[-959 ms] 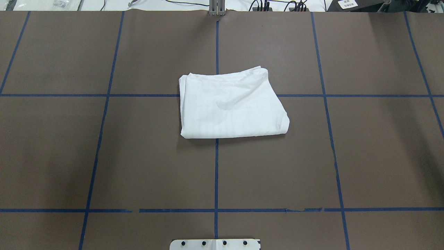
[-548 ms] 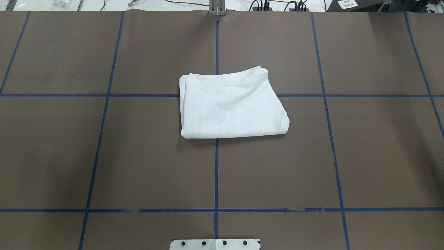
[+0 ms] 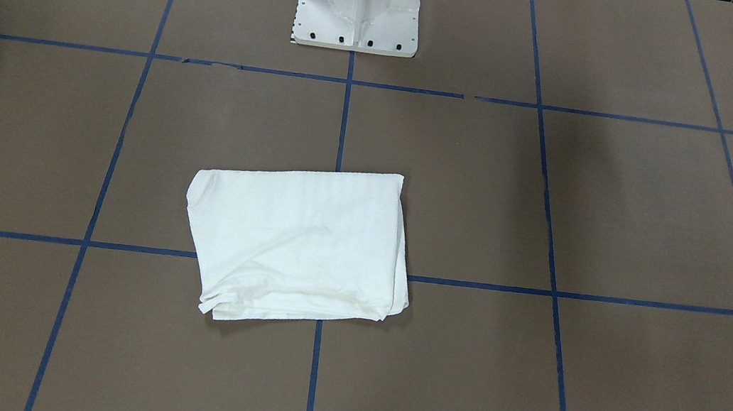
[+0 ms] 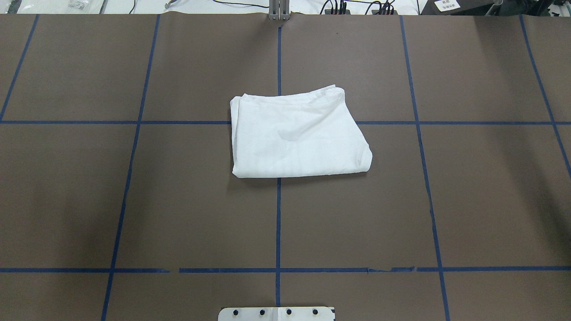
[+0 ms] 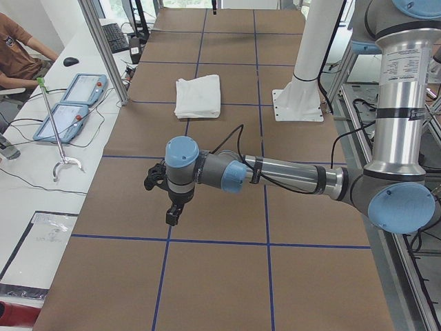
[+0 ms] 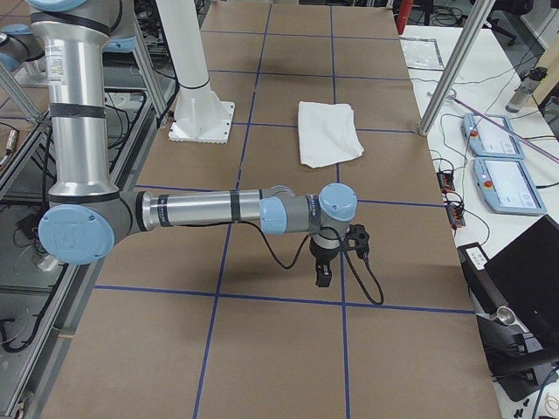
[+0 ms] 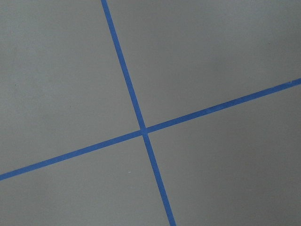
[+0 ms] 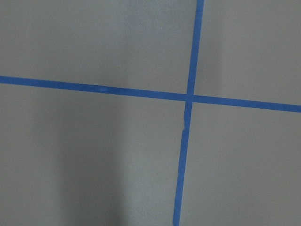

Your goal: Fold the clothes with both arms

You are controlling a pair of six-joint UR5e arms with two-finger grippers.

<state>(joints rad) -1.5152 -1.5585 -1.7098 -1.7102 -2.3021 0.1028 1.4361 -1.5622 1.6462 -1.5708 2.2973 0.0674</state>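
Out to either side of the pedestal (image 3: 358, 11), well clear of it: left gripper (image 5: 171, 218) and right gripper (image 6: 323, 278), poised low over the brown worktop (image 4: 200, 214), fingers pointing down, whether released or clenched impossible to tell. Beyond the pedestal, centred: white shirt (image 4: 296, 133), folded into a flat rectangle, untouched.

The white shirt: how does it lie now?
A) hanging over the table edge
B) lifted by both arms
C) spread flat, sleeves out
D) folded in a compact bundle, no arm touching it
D: the white shirt rests folded on the table, and the left arm and right arm are away from it.
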